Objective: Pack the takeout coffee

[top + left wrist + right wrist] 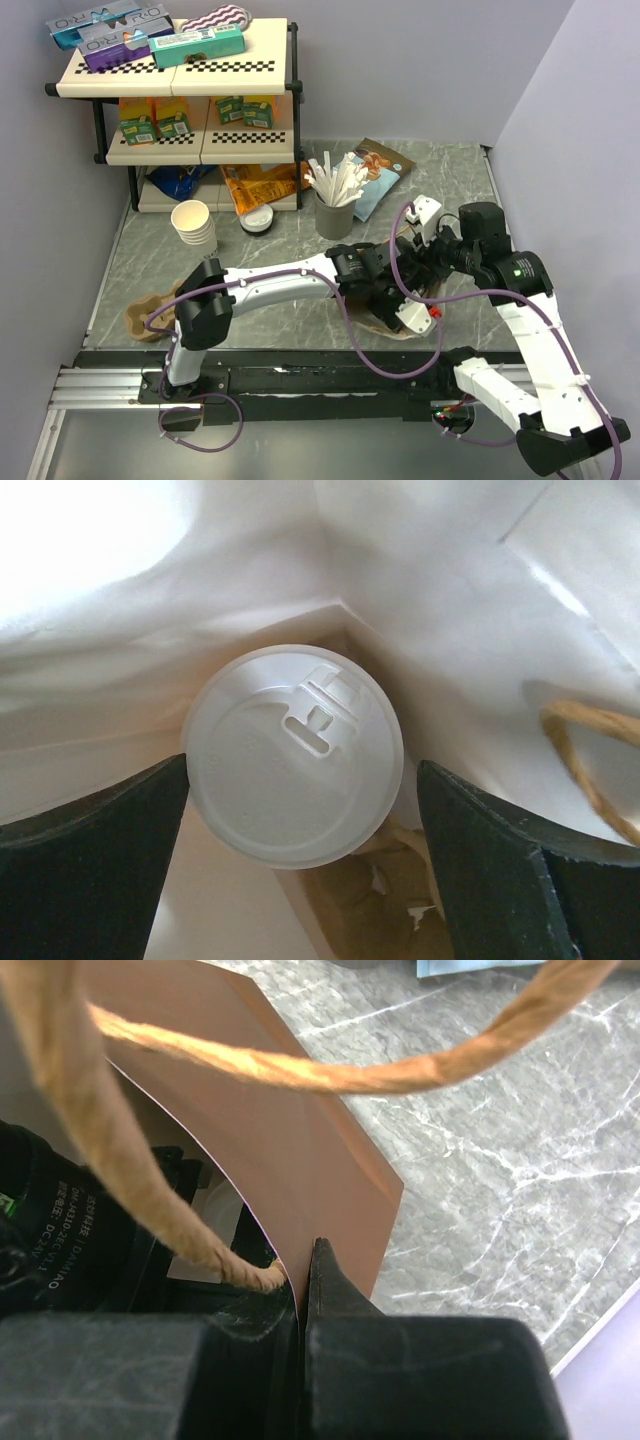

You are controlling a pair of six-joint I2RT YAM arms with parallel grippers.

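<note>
Takeout coffee (pixel 295 755) stands inside paper bag (pixel 300 1130), between spread left gripper (pixel 303 780); right gripper (pixel 305 1252) pinches its rim.

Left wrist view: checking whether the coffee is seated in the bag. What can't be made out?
- Left wrist: the lid of the takeout coffee hides its wall, base and whether the left gripper touches it.
- Top external: the left arm covers the cup.
- Right wrist: the wall of the paper bag blocks its inside.

Mock café stall, stocked shelf (pixel 265 45), paper cups (pixel 195 228), straw holder (pixel 335 215)
</note>
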